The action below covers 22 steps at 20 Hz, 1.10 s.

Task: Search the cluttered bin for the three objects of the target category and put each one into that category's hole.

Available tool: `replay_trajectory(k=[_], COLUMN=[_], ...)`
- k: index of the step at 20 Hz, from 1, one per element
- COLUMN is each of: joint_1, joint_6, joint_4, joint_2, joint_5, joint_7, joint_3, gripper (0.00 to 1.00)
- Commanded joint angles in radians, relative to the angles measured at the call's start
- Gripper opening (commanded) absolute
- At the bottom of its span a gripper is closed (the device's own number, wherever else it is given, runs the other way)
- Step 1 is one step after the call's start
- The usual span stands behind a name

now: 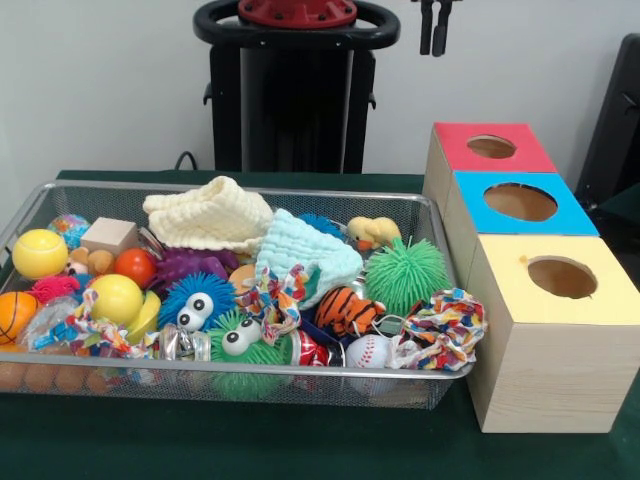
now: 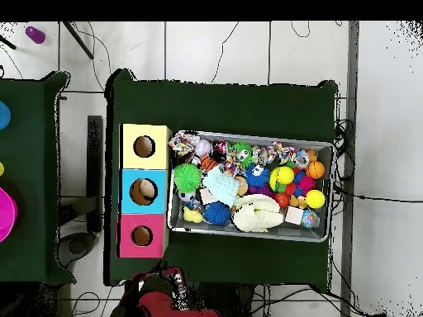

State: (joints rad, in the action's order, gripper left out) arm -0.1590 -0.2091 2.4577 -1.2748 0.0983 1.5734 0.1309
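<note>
Silver wire-mesh bin (image 1: 40, 195) on the green table (image 1: 250, 445), heaped with toys: pale yellow knitted cloth (image 1: 210, 215) at 12 o'clock, green spiky rubber ball (image 1: 405, 275) at 3 o'clock, white baseball (image 1: 368, 350) toward 5 o'clock, blue googly-eyed puffer (image 1: 195, 300) near centre. Beside the bin stand three wooden boxes with holes: red-topped (image 1: 490, 147), blue-topped (image 1: 520, 203), yellow-topped (image 1: 560, 278). The robot's hand (image 1: 436, 25) hangs drawn back above; its fingers are closed.
</note>
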Motion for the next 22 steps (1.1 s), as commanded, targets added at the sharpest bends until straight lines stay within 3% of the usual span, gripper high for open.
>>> replay_trajectory(k=[1, 6, 10, 12, 16, 19, 22], joint_1=[-0.012, -0.027, -0.014, -0.042, -0.069, -0.059, -0.107], joint_6=[-0.001, 0.056, 0.132, 0.187, 0.289, 0.333, 0.379], joint_4=[0.034, 0.064, 0.06, 0.078, 0.082, 0.038, 0.018], joint_2=[0.042, 0.065, 0.136, 0.171, 0.284, 0.379, 0.442], joint_5=[0.034, 0.004, 0.026, 0.032, 0.056, 0.112, 0.172], joint_7=[0.13, 0.157, 0.181, 0.185, 0.194, 0.151, 0.121], joint_3=[0.001, 0.037, 0.006, 0.027, 0.019, -0.052, -0.054], gripper=[0.0, 0.0, 0.0, 0.0, 0.0, 0.0, 0.0])
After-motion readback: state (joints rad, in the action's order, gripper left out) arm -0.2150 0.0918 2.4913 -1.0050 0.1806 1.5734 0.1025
